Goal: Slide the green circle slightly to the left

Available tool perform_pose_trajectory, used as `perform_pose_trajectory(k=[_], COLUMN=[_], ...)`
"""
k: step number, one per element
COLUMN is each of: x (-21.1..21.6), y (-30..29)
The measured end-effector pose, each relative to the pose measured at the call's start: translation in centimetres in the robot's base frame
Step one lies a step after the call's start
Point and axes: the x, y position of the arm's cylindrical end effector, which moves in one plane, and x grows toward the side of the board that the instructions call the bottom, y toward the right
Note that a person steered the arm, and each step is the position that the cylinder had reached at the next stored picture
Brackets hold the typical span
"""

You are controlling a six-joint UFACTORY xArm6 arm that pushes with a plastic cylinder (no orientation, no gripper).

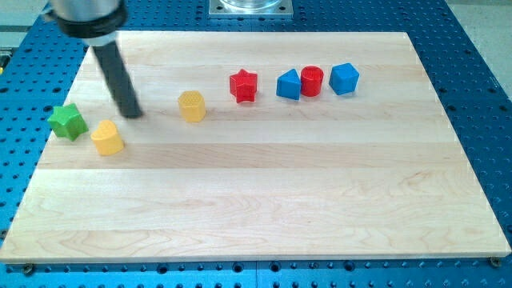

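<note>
No green circle shows in the camera view; the only green block I see is a green star point(67, 122) at the board's left edge. My tip point(132, 114) rests on the board to the right of the green star and just above and right of a yellow heart-like block point(106, 138). The tip touches neither of them. The rod rises up and to the left from the tip and hides a strip of the board behind it.
A yellow hexagon point(192, 106) lies right of the tip. Further right stand a red star point(243, 86), a blue block point(289, 84), a red cylinder point(311, 81) touching it, and another blue block point(345, 78). The wooden board point(264, 208) lies on a blue perforated table.
</note>
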Motion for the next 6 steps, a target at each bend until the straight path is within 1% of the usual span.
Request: perform_pose_trajectory(k=[1,4,5,6], x=[-3.5,-3.6,0.1,6.0], y=[1.0,-5.9,-3.2,-2.5])
